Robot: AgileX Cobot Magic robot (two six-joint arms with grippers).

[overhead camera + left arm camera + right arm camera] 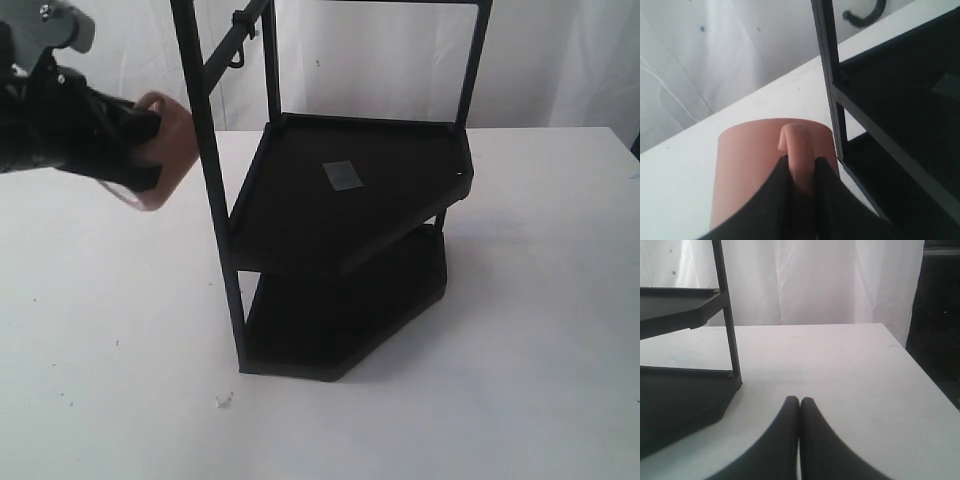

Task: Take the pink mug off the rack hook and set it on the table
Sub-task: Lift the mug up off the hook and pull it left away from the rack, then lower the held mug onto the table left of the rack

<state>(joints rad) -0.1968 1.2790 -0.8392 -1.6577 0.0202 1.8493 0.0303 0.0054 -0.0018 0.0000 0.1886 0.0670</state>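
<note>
Lower onto the table [90, 400], wide and bare left of the 2-shelf rack [350, 200]. Steer away from the rack's front post, just beside the pink mug [168, 150]. Hanging in the air, tilted, clamped by the handle in the left gripper [801, 172]. Level upright before release. Pinched together, empty, low over the table right of the rack: right gripper [800, 412]. Overhead, bare hook [865, 17], probably no snag.

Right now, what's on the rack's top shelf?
A small grey square patch lies on the top shelf. The lower shelf beneath is shadowed and mostly covered.
</note>
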